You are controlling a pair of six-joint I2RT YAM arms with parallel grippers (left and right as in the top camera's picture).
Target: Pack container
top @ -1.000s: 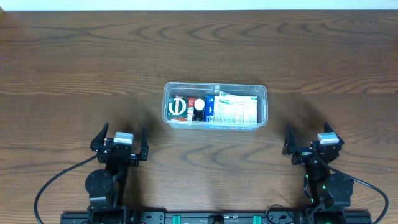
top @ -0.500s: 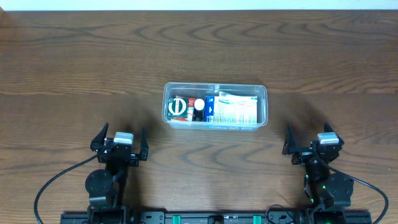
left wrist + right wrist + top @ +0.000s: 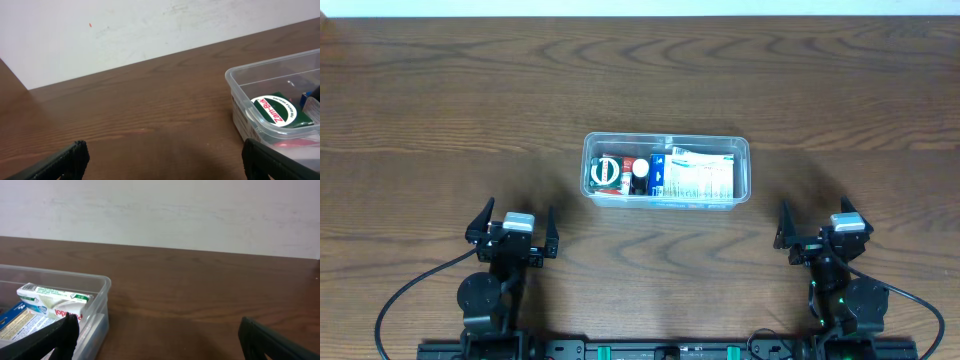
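The container [image 3: 744, 170], a clear rectangular tub with rounded corners, sits mid-table. Inside lie a square green-and-white box [image 3: 604, 172], a dark bottle with a white cap [image 3: 640, 172] and white-and-blue packets [image 3: 698, 175]. My left gripper [image 3: 518, 212] rests near the front edge, below and left of the tub, open and holding nothing. My right gripper [image 3: 817, 215] rests below and right of it, also open and holding nothing. The left wrist view shows the tub's rim [image 3: 270, 62] and the green-and-white box beyond the wide jaws [image 3: 162, 152]. The right wrist view shows the rim [image 3: 75, 276] and a white packet [image 3: 52, 297] beyond its jaws [image 3: 159, 327].
Dark wooden table [image 3: 440, 100] all around the tub, with a white wall [image 3: 150, 25] behind its far edge. Black cables [image 3: 400, 300] loop from both arm bases at the front edge.
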